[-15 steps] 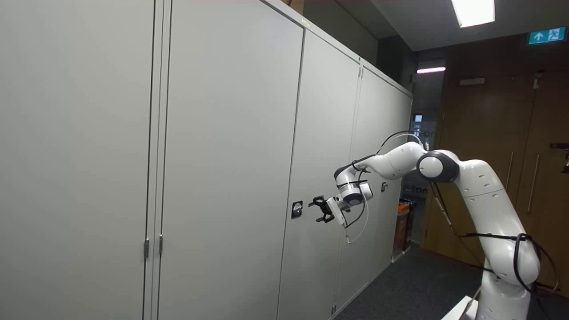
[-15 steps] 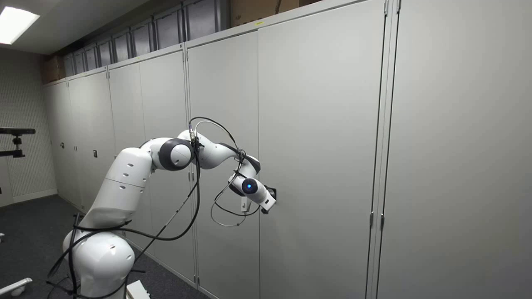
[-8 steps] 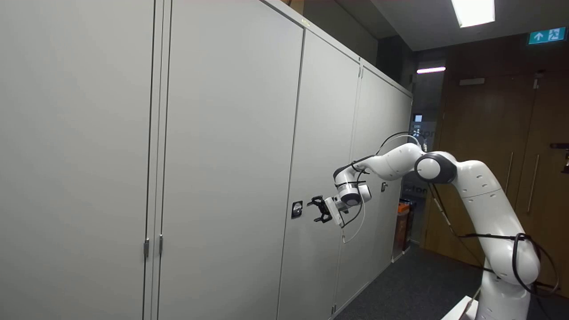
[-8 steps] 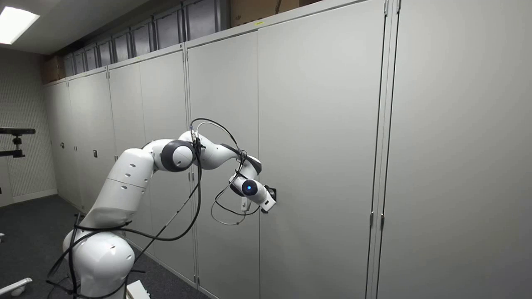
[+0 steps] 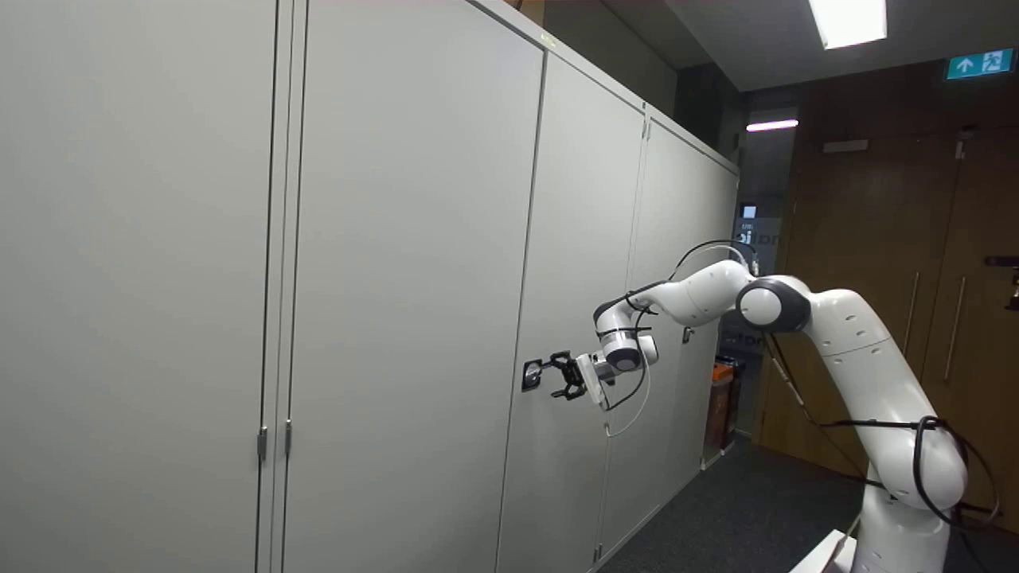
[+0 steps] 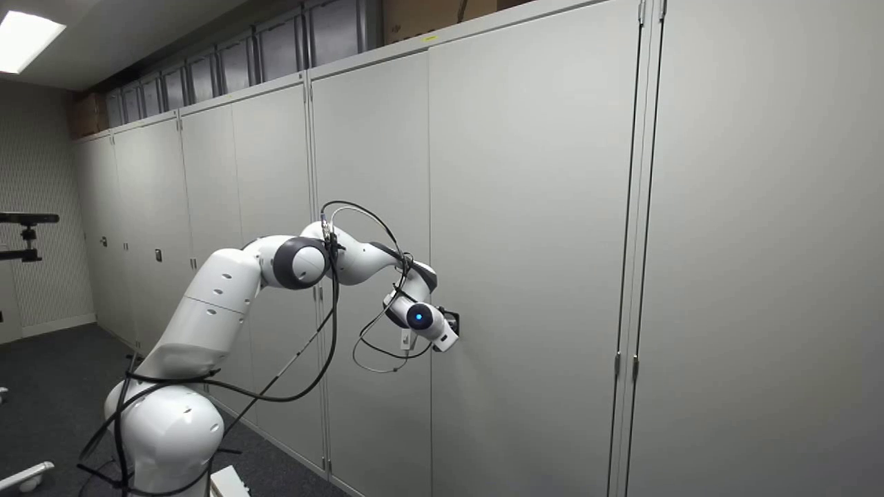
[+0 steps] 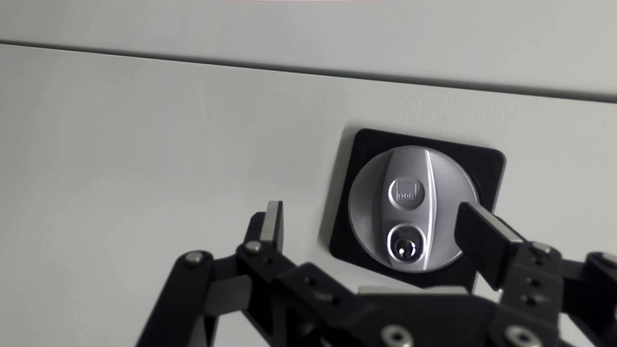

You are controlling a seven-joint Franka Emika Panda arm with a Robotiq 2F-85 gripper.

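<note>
The wrist view shows me the black two-fingered gripper (image 7: 373,224), jaws spread, grasping nothing, one side overlapping the round silver metal knob (image 7: 407,164); contact I can't tell. Its square black plate (image 7: 368,140) sits beside the seam (image 7: 241,65) between pale-grey cabinet doors (image 7: 144,144), presumably because they latch there. Grey boxy crates (image 6: 280,55) above show only in an exterior view.

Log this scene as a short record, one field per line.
Grasp: tool open, nothing held
Nearest thing: round silver knob with a keyhole, on a black plate
Placement: in the wrist view one fingertip overlaps the knob's edge, the other lies beside the plate; contact cannot be told
Mounted on: pale grey cabinet door, apparently shut
Up top: grey crates, cardboard box
Background: wooden doors, green exit sign, orange-lidded bin
</note>
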